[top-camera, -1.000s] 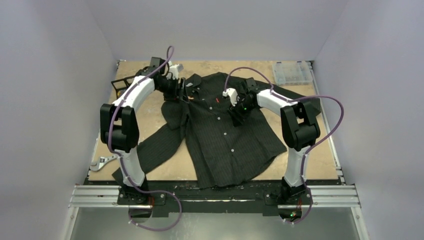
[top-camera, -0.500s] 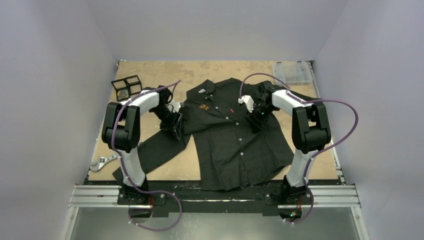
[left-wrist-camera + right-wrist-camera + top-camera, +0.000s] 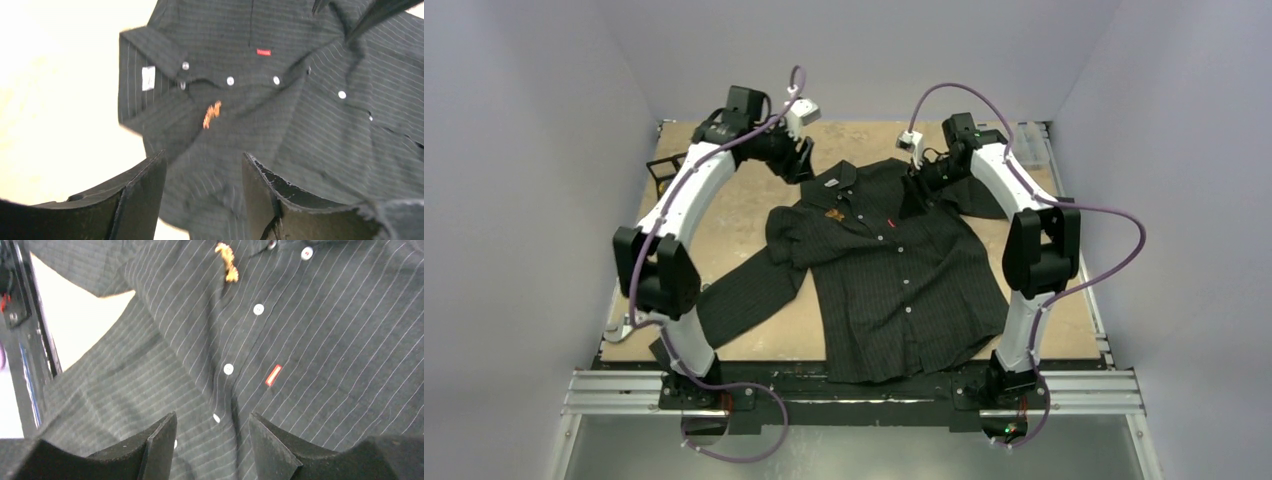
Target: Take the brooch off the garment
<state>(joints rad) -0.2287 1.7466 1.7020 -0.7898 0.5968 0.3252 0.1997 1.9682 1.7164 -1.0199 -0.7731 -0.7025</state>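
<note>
1. While both arms stretch toward the far edge in the overhead view, the garment (image 3: 894, 285) lies spread over the middle of the counter (image 3: 724, 225), collar toward the far edge, hem reaching the near edge, one sleeve trailing toward the near-left corner. The brooch (image 3: 834, 213), a small orange speck, sits on the chest just below the collar. The left gripper (image 3: 803, 163) hangs just beyond the collar, the right gripper (image 3: 919, 183) over the shoulder nearer the right edge. Bare board lies open along the left and right edges. A black wire frame (image 3: 664, 168) stands near the far-left corner, and a clear box (image 3: 1027, 135) in the far-right corner is partly hidden behind the right arm. Finger spacing is too small to judge here
2. From the left wrist, the fingers (image 3: 142, 197) stand spread with nothing between them, above the cloth. The brooch beyond them is blurred, its form unreadable. A red tag (image 3: 263, 52) shows past the buttons (image 3: 230, 80)
3. From the right wrist, the fingers (image 3: 277, 447) are likewise parted and empty, framing the row of buttons. The brooch sits near the picture's top, apart from both fingers, and the garment is cut off at the top and right
</note>
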